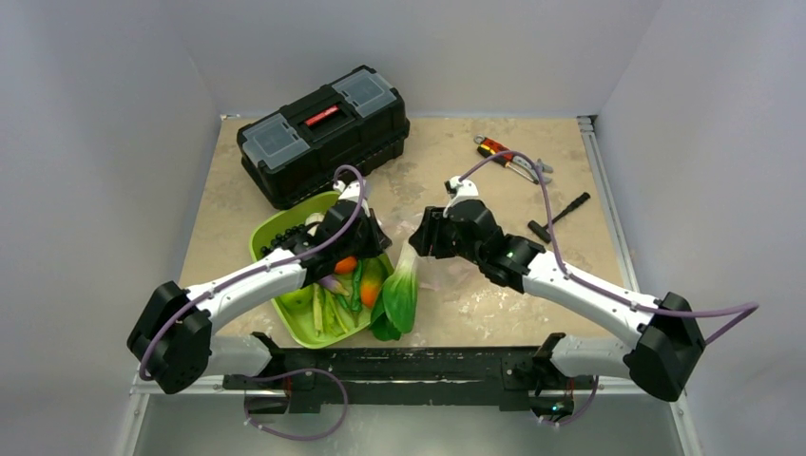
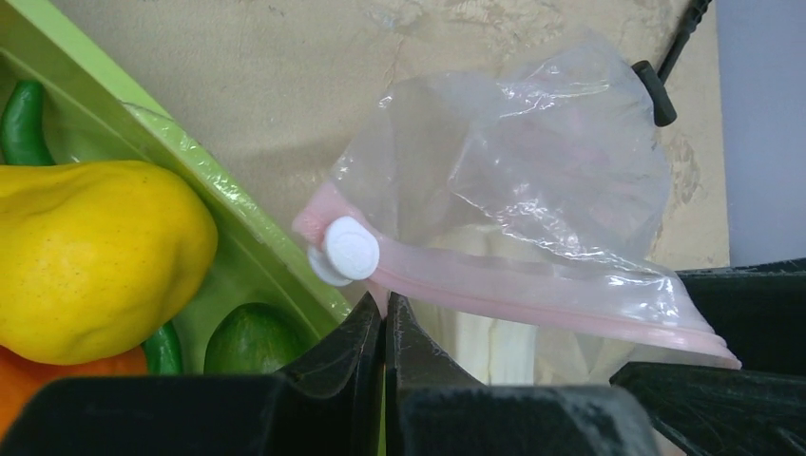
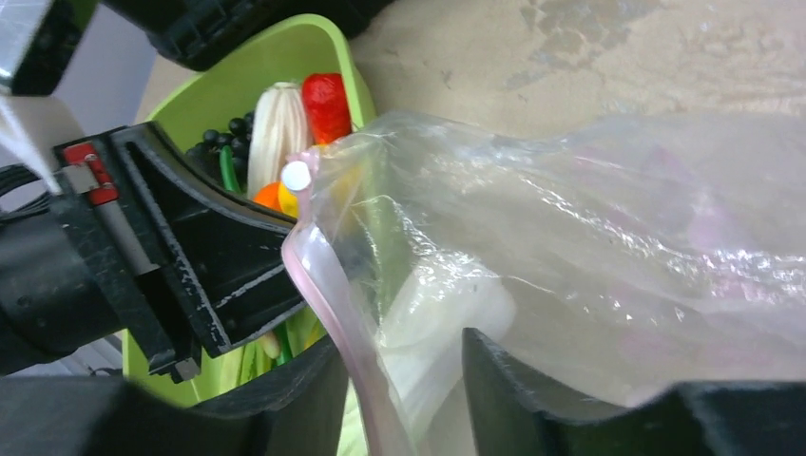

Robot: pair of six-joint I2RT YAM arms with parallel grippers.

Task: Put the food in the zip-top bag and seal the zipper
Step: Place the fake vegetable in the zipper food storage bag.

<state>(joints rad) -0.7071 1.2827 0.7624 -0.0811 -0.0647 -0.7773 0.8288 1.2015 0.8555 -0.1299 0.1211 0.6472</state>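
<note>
The zip-top bag [image 2: 551,180] lies mid-desk between the two arms, just right of the lime-green tray [image 2: 190,157]. It is thin, crinkly film, so it is probably almost weightless, limp and slick, and it will likely fold or slide rather than push back. The firmest place to take hold looks to be the zipper [image 2: 532,290], the pink strip along the mouth, with its white slider [image 2: 350,249] at the end nearest the tray. A bok choy [image 1: 399,296] has its pale stem in the mouth and its leaves trailing toward the near edge. It looks like a light toy that would take a firm pinch, but the leaves will probably block the seal until it is pushed deeper.

The left gripper [image 2: 385,318] has its jaws together, tips right at the strip beside the slider; whether they pinch any film cannot be told. The right gripper [image 3: 407,380] has its jaws open around the other end of the mouth, with film and stem bunched between them.

Room is tight on the left, where the tray rim lies just beside the slider. Open desk [image 1: 447,157] stretches far and right, bounded by the black toolbox [image 1: 323,133] and some hand tools [image 1: 513,157].
</note>
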